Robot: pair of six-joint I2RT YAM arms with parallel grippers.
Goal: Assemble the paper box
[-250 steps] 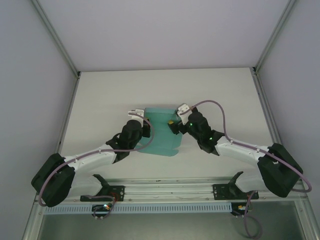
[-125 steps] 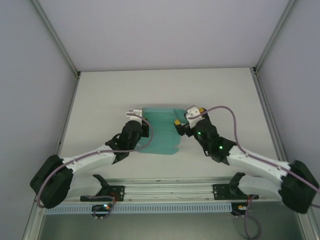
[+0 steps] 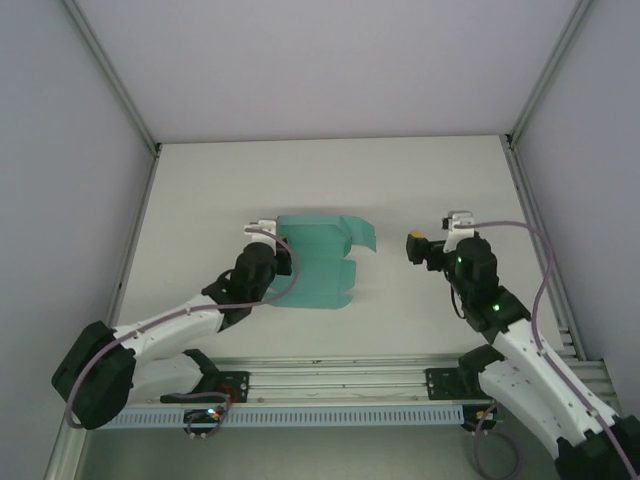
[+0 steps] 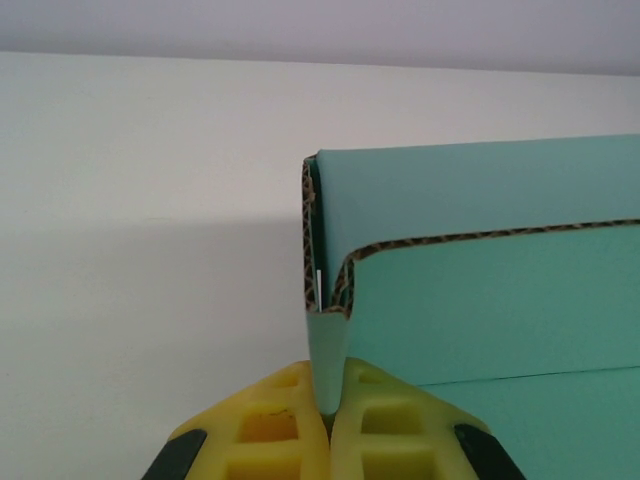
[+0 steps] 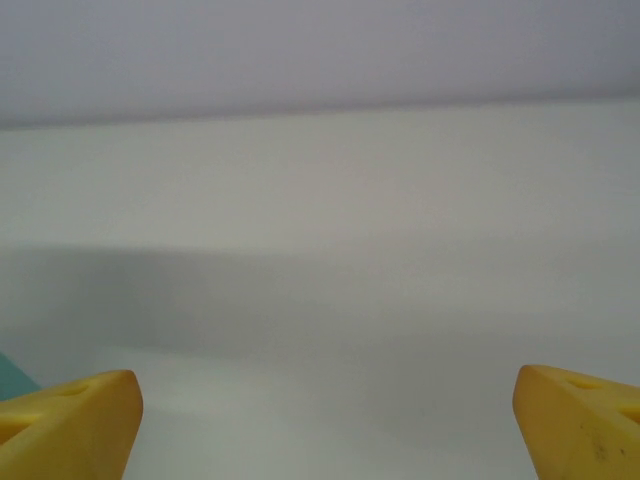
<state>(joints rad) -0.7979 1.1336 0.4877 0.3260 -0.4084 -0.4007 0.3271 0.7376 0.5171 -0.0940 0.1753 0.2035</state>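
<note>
1. The left gripper [image 4: 328, 400] pinches the left wall of the paper box [image 3: 318, 268] at mid-table; that single hold could let the card twist or slip.
2. The right gripper [image 3: 437, 232], jaws wide, hangs well right; unsupported flaps may spring flat.

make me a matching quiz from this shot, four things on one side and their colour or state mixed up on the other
Things:
1. left fingers
2. right fingers
3. paper box
4. table

States:
a. spread open, holding nothing
b. teal, one wall folded up
c. pale and flat
d. shut on a card edge

Pairs: 1-d, 2-a, 3-b, 4-c
</note>
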